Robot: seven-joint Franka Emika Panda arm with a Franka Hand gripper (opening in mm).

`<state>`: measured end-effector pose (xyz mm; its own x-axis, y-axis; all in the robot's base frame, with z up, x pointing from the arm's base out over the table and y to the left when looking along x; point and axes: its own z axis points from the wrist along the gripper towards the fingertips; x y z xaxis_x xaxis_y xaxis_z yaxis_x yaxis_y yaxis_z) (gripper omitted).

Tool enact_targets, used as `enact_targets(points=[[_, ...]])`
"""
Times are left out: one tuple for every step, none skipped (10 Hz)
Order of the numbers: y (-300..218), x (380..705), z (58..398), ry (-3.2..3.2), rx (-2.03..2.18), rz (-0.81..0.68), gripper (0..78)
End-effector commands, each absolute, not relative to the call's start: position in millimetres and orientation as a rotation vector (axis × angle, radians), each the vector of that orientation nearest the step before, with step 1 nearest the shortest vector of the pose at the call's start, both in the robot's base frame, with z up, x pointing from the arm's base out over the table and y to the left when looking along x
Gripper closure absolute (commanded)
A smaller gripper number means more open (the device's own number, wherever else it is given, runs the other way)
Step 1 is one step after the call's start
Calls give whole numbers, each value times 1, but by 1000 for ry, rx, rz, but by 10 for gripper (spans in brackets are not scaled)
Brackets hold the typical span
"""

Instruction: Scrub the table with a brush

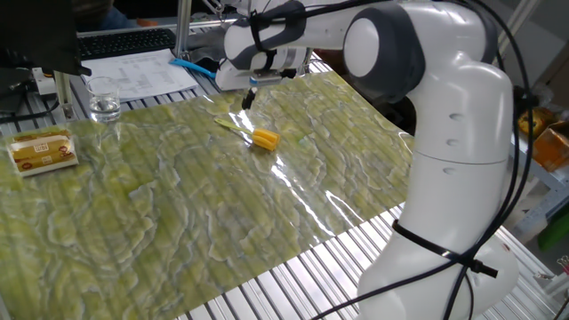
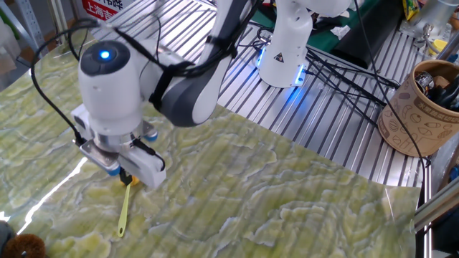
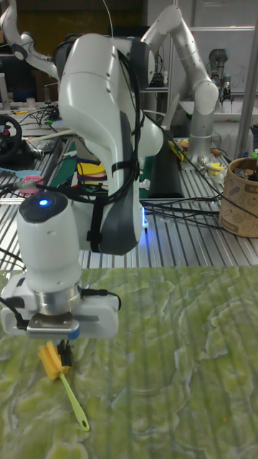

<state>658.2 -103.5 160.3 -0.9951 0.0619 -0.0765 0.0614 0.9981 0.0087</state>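
Note:
The brush [image 1: 263, 139] lies on the yellow-green marbled sheet of the table [image 1: 178, 196], orange head to the right and thin pale handle running back left. My gripper [image 1: 249, 96] hangs just behind and above it, fingers close together and holding nothing. In the other fixed view the gripper [image 2: 126, 176] covers most of the brush head, and the handle [image 2: 123, 212] sticks out toward the camera. The tall fixed view shows the fingertips [image 3: 66, 349] right beside the orange head of the brush [image 3: 51, 361], and I cannot tell if they touch.
A yellow-labelled packet [image 1: 40, 151] lies at the left of the sheet, a glass [image 1: 105, 107] and papers [image 1: 133, 76] behind it. A brown bristly object [image 2: 23, 246] sits near the handle's end. A paper cup of tools [image 2: 423, 107] and a second robot base [image 2: 287, 50] stand on the slats.

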Motion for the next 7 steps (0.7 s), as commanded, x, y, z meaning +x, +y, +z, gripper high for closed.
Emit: enact_targets(points=[[-113, 663, 141, 3054, 73, 12, 776], [-113, 663, 137, 3052, 76, 14, 776], [-113, 663, 135, 3050, 77, 15, 776], [-114, 664, 128, 3043, 78, 17, 776], [-115, 664, 124, 3042, 75, 19, 776], [-115, 664, 123, 3042, 75, 20, 776], [-116, 664, 119, 3042, 69, 26, 776]])
